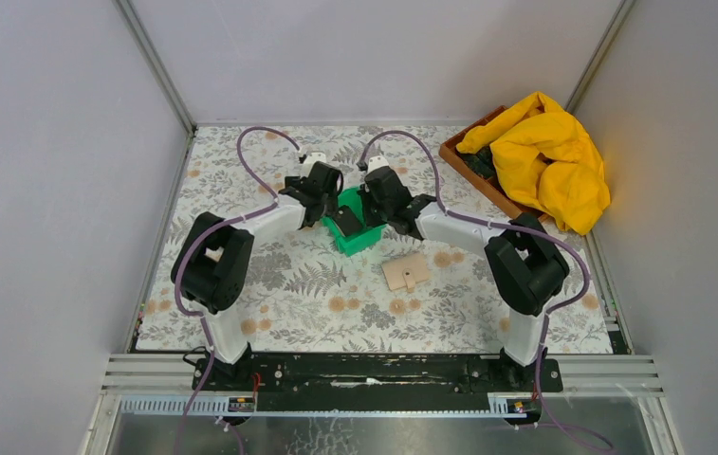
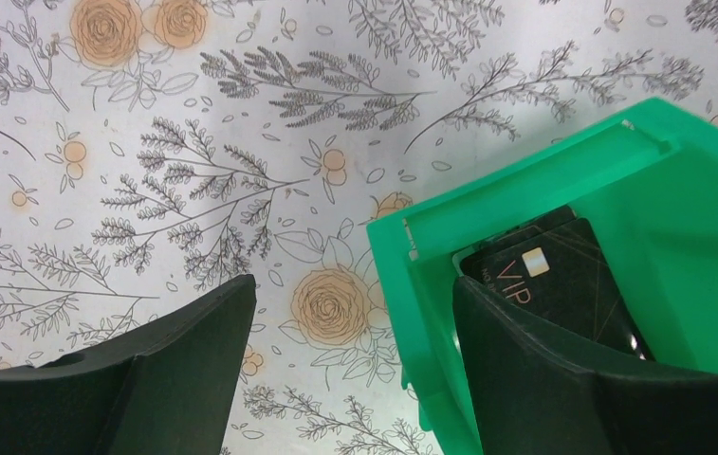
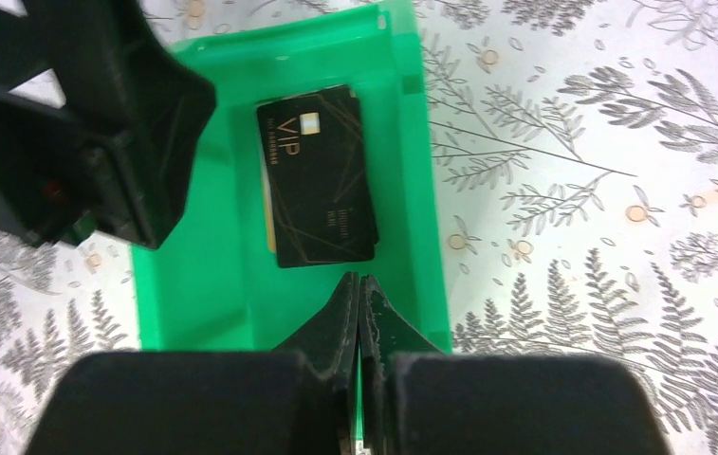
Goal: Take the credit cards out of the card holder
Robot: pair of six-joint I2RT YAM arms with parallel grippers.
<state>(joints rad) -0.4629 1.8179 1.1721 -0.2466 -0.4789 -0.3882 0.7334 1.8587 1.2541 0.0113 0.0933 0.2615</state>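
Note:
The credit cards lie stacked in a green bin (image 1: pixel 359 242), a black VIP card (image 3: pixel 322 180) on top with a tan edge showing under it. The black card (image 2: pixel 563 275) also shows in the left wrist view. My left gripper (image 2: pixel 353 289) is open wide and straddles the bin's wall (image 2: pixel 421 313), with one finger (image 2: pixel 544 379) inside and the other (image 2: pixel 146 379) outside over the table. My right gripper (image 3: pixel 359 284) is shut with nothing in it, its tips over the bin's near end, just short of the cards. The tan card holder (image 1: pixel 405 273) lies flat on the table to the right of the bin, apart from both grippers.
A wooden tray (image 1: pixel 459 156) with a yellow cloth (image 1: pixel 544 161) stands at the back right corner. Grey walls close the table on three sides. Both arms meet over the bin (image 3: pixel 212 275), and the left gripper's body (image 3: pixel 99 142) hangs above its left side.

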